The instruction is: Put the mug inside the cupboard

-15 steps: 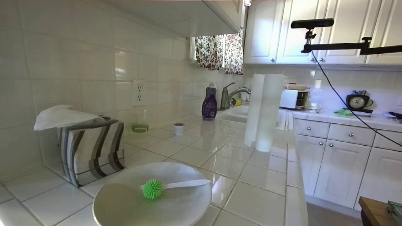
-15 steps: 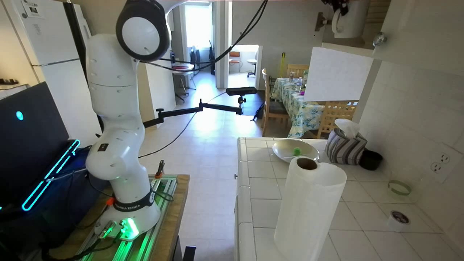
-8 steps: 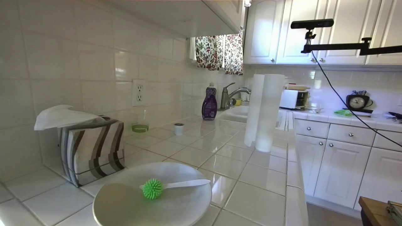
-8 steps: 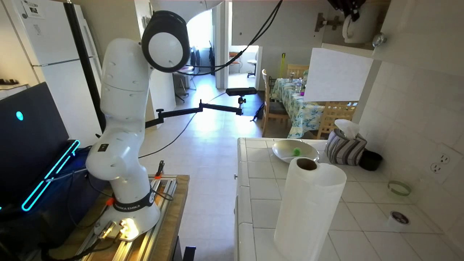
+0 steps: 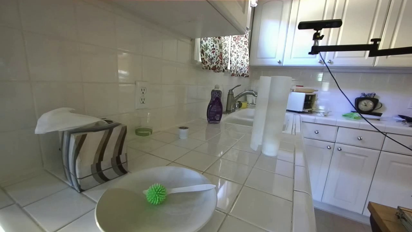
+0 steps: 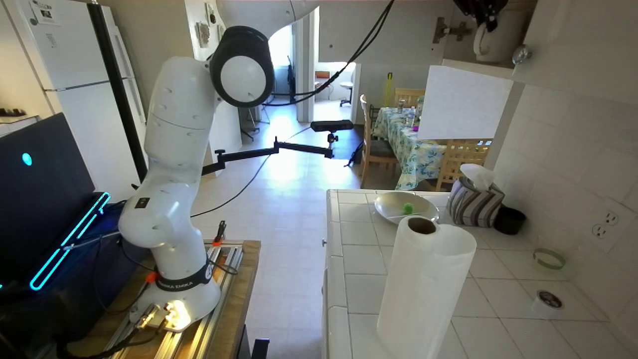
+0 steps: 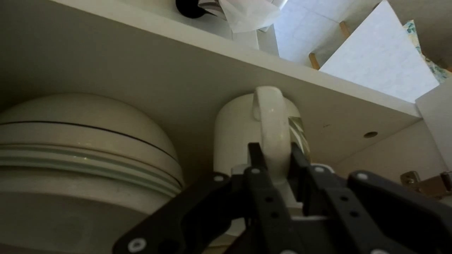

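Two fingers [image 7: 257,158] closed on handle [image 7: 275,130] of mug [image 7: 236,130], in cupboard [image 7: 169,72]; seat level b4 release, w/ gap to dishes [image 7: 84,151].

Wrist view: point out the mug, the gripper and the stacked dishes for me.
Mug [image 7: 272,120], wrist view: on its handle.
Gripper [image 7: 275,153], wrist view: midway between its fingertips.
Stacked dishes [image 7: 84,155], wrist view: on the stack's outer side.

White arm [image 6: 175,144], black jaws, silver screws [image 7: 137,245]
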